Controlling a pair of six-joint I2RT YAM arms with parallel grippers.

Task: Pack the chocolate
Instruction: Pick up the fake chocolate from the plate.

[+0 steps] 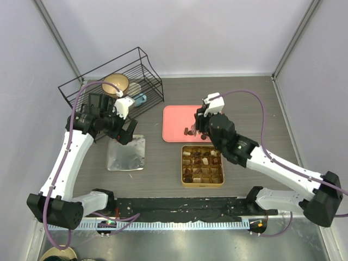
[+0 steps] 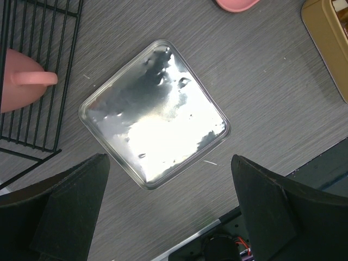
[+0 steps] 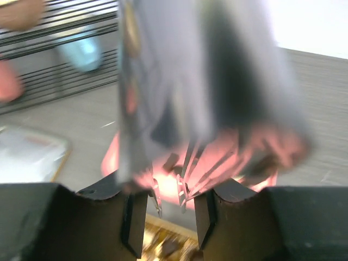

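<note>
As it stretches forward, right pincer [image 1: 199, 128] overhangs pink tray [image 1: 174, 124].

The left arm [image 1: 65, 163] reaches forward, and the left gripper [image 2: 168, 160] points down with jaws wide apart. The right arm [image 1: 272, 162] stretches forward-left; the right gripper [image 3: 168, 215] points nearly level, jaws half apart, view blurred.

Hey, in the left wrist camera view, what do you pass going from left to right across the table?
black wire rack → silver square tray → pink tray → gold tin
</note>
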